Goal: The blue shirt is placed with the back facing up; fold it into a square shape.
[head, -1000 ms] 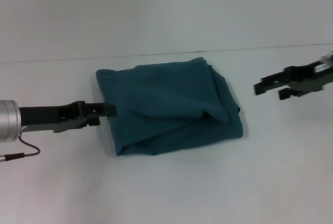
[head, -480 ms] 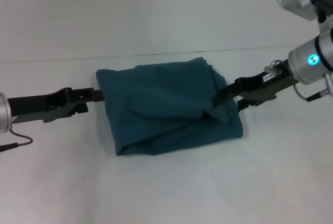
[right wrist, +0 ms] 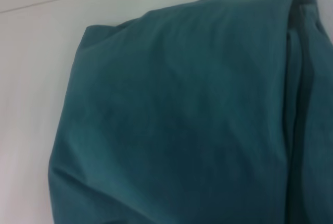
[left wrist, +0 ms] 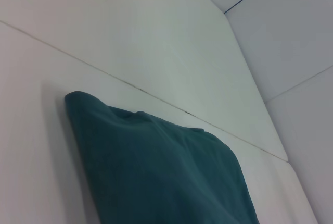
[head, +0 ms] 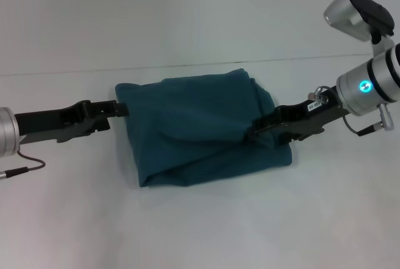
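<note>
Since the earlier frames the right gripper (head: 257, 125) has swung in from well off to the right and now sits against the right edge of the blue shirt (head: 200, 132). The left gripper (head: 122, 109) has drawn slightly back and up, ending at the shirt's upper left corner.

In the head view the shirt lies folded into a rough, lumpy rectangle in the middle of the white table (head: 200, 225), with a loose flap overlapping across its right half. The left gripper hovers above the cloth's left edge near the far corner. Its fingers are parted. The right gripper's tips are at the overlapping fold on the right side, and they do not pinch the cloth.

The left wrist view shows the shirt (left wrist: 166, 182) from low down, its rounded corner resting on the table, with none of that arm's own fingers in sight.

In the right wrist view the shirt (right wrist: 177, 120) nearly fills the frame, with stacked fold edges running along one side.
</note>
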Tool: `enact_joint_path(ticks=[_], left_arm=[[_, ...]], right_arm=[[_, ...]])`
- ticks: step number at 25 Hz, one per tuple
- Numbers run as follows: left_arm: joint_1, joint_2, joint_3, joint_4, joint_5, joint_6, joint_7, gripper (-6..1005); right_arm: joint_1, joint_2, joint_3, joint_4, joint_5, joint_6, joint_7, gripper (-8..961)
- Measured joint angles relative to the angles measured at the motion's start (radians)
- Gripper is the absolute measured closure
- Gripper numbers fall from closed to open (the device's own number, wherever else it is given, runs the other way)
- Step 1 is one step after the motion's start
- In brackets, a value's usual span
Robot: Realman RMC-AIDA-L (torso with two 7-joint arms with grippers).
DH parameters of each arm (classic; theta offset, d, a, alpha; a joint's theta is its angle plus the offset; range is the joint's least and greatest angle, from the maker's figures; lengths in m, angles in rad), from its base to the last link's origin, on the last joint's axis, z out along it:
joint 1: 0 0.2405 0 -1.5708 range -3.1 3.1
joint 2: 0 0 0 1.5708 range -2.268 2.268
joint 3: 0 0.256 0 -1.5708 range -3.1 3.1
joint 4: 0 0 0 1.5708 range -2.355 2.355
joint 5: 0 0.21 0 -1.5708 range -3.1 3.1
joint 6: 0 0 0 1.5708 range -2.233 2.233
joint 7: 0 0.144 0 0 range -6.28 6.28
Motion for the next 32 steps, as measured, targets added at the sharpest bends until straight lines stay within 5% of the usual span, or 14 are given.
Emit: enact_joint_path(ticks=[32], left_arm=[[0.000, 0.000, 0.003, -0.024, -0.009, -0.014, 0.005, 327]], right_arm=[[-0.046, 0.000, 0.014, 0.012, 0.130, 0.030, -0.013, 85]])
